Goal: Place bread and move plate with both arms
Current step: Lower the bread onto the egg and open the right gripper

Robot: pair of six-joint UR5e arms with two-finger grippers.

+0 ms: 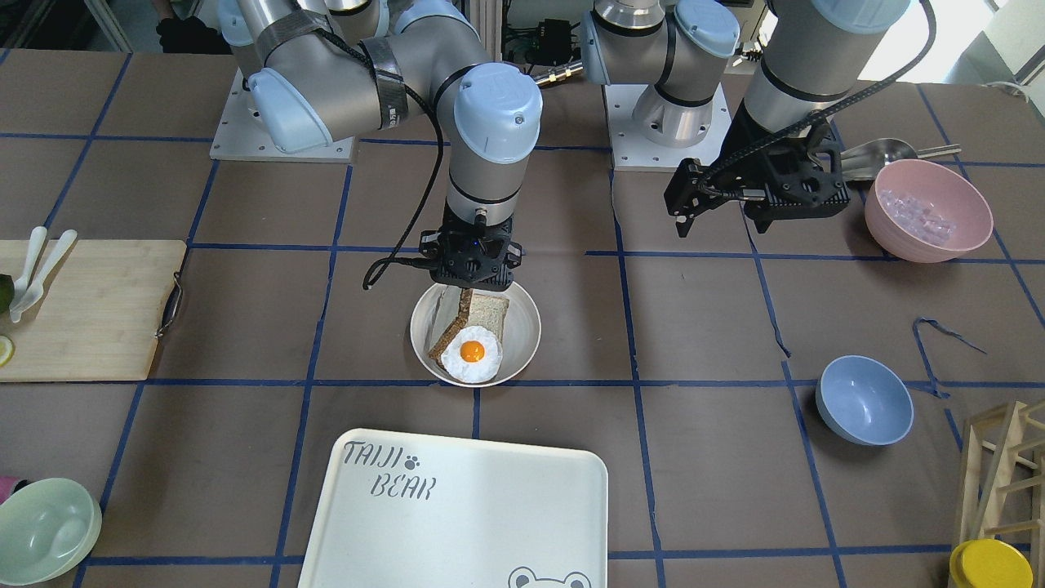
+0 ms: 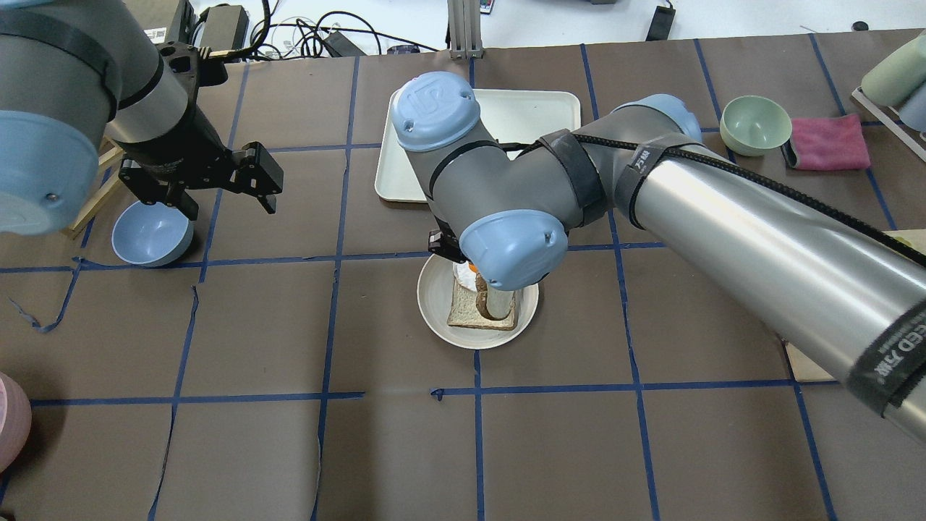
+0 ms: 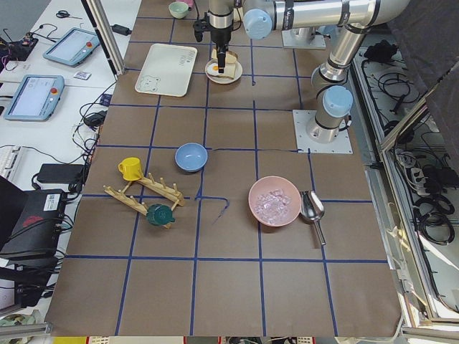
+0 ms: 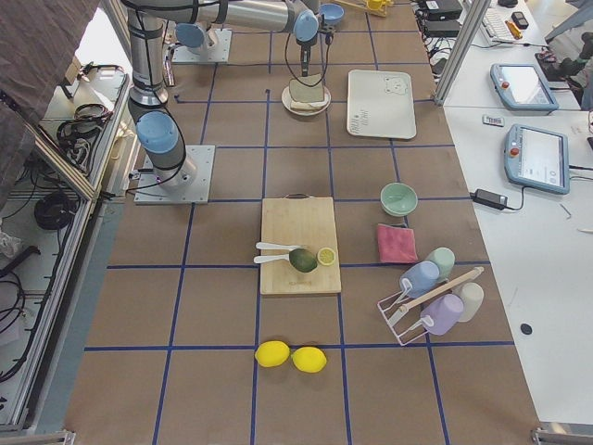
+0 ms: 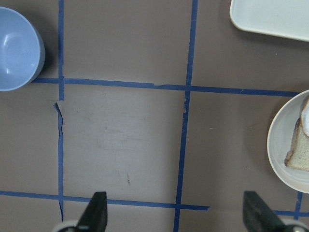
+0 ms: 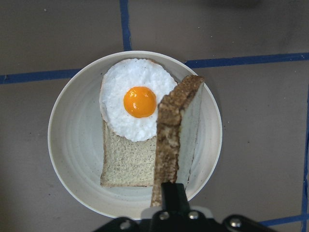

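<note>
gripping the bread [image 6: 177, 135] on edge in our right gripper [image 1: 472, 282], we hold it over the plate [image 6: 65, 145] beside the egg-topped slice [image 6: 128, 164]; our left gripper [image 5: 175, 213] hangs open, well apart.

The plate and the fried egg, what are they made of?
Plate: matte cream, faint concentric ridges, no glaze shine; probably plastic or fibre composite, though ceramic is possible. Fried egg: uniformly orange yolk, grainy white; looks like a rubbery toy replica.

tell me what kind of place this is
Likely a robotics lab staging a kitchen: two arms bolted to a blue-taped table, teach pendants on a side bench, toast and egg on a plate.
</note>
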